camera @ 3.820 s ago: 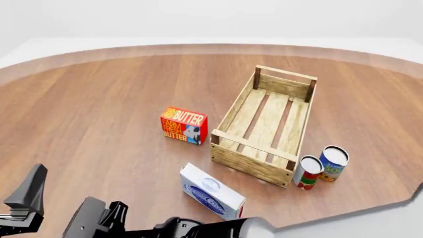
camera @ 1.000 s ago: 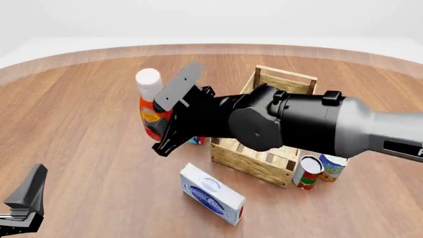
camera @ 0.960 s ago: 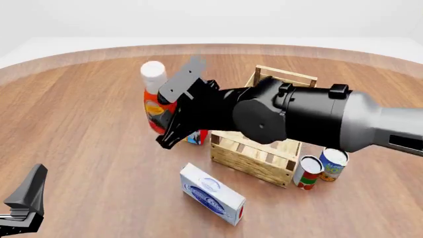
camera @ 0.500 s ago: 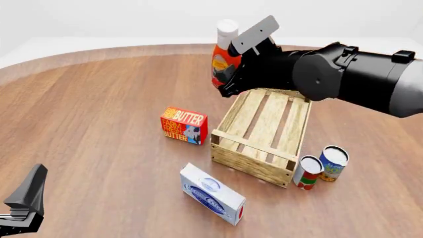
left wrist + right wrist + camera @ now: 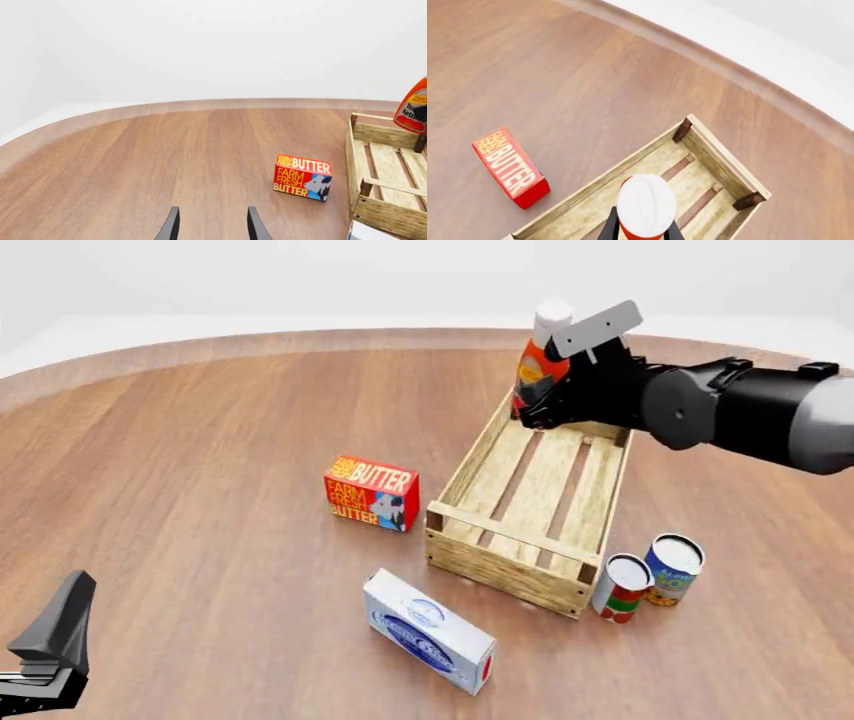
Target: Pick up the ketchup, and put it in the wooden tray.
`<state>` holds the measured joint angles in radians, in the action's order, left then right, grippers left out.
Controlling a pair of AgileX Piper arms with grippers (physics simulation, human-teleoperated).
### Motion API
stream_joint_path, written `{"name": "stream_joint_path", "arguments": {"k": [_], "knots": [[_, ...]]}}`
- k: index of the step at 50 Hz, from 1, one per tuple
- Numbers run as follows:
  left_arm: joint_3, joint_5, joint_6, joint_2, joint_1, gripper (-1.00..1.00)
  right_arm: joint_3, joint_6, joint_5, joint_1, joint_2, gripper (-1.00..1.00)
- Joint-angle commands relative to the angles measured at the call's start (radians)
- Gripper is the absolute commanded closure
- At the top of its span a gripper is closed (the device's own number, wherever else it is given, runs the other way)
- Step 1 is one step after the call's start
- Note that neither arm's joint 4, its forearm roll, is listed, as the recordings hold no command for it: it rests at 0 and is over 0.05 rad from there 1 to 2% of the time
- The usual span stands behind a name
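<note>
Ketchup (image 5: 538, 370) airborne over the wooden tray's (image 5: 534, 495) far end.
Right pincer (image 5: 558, 380) pinches the bottle upright, clear of the slats. Left pincer (image 5: 210, 225) spread, holding nothing, low over the table (image 5: 200, 490), well apart from the butter box (image 5: 371, 493).

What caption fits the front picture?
Right gripper carries the ketchup above the wooden tray's far end.
</note>
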<state>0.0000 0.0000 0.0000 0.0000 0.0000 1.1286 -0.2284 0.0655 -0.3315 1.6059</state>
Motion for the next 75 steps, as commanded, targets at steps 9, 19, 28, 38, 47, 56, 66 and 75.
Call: {"name": "stream_joint_path", "arguments": {"k": [9, 19, 28, 38, 47, 56, 66, 75], "knots": [[0.000, 0.000, 0.000, 0.000, 0.000, -1.00, -0.012, 0.019, -0.103, 0.076, 0.109, 1.00], [0.000, 0.000, 0.000, 0.000, 0.000, -1.00, -0.039, 0.012, -0.178, 0.096, 0.191, 1.00], [0.000, 0.000, 0.000, 0.000, 0.000, -1.00, -0.055, 0.016, -0.225, 0.103, 0.246, 1.00], [0.000, 0.000, 0.000, 0.000, 0.000, -1.00, -0.050, 0.011, -0.234, 0.105, 0.278, 1.00], [0.000, 0.000, 0.000, 0.000, 0.000, -1.00, -0.057, 0.003, -0.244, 0.102, 0.296, 1.00], [0.000, 0.000, 0.000, 0.000, 0.000, -1.00, -0.069, -0.006, -0.257, 0.105, 0.316, 1.00], [0.000, 0.000, 0.000, 0.000, 0.000, -1.00, -0.078, -0.006, -0.273, 0.104, 0.340, 1.00], [0.000, 0.000, 0.000, 0.000, 0.000, -1.00, -0.073, 0.000, -0.278, 0.097, 0.363, 1.00]]}}
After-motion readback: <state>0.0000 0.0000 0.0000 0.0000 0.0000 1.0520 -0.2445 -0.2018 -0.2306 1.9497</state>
